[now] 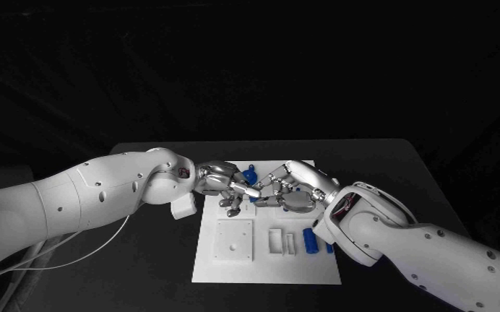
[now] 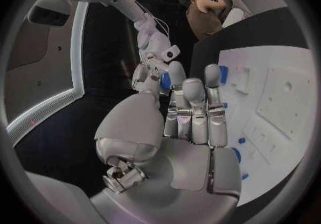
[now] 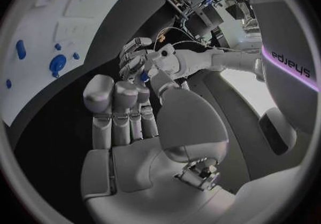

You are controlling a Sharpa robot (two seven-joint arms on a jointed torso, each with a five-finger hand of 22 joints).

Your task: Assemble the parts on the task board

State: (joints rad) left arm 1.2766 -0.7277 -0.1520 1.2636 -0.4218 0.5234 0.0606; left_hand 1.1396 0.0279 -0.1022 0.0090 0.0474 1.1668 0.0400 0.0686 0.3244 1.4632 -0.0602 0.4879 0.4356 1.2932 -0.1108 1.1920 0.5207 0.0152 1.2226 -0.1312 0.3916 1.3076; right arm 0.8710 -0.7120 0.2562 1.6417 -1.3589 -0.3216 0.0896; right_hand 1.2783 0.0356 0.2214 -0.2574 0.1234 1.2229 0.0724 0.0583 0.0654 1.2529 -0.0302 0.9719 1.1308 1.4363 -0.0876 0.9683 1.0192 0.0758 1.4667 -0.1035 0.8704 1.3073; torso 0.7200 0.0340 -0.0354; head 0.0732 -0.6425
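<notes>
Your two white arms meet over the far end of the flat white rectangular task board, which lies in the middle of the black tabletop. Your silver left hand and silver right hand hover fingertip to fingertip above that far edge, probably so one can pass or steady a piece for the other. In the left wrist view, a small blue plastic part sits at the fingertips of your right hand, so that hand seems to pinch it with its fingers drawn together. Whether your left hand holds anything you cannot tell; its fingers are bent, some curled down away from the part. The hands are likely kept high and close so the piece can be lined up before it goes down into a seat. On the near half of the board you can count two blue cylindrical parts lying side by side near the right edge, apparently waiting their turn. More blue shows beneath the hands, too hidden to count. Raised white blocks, roughly three, stand on the near half.
</notes>
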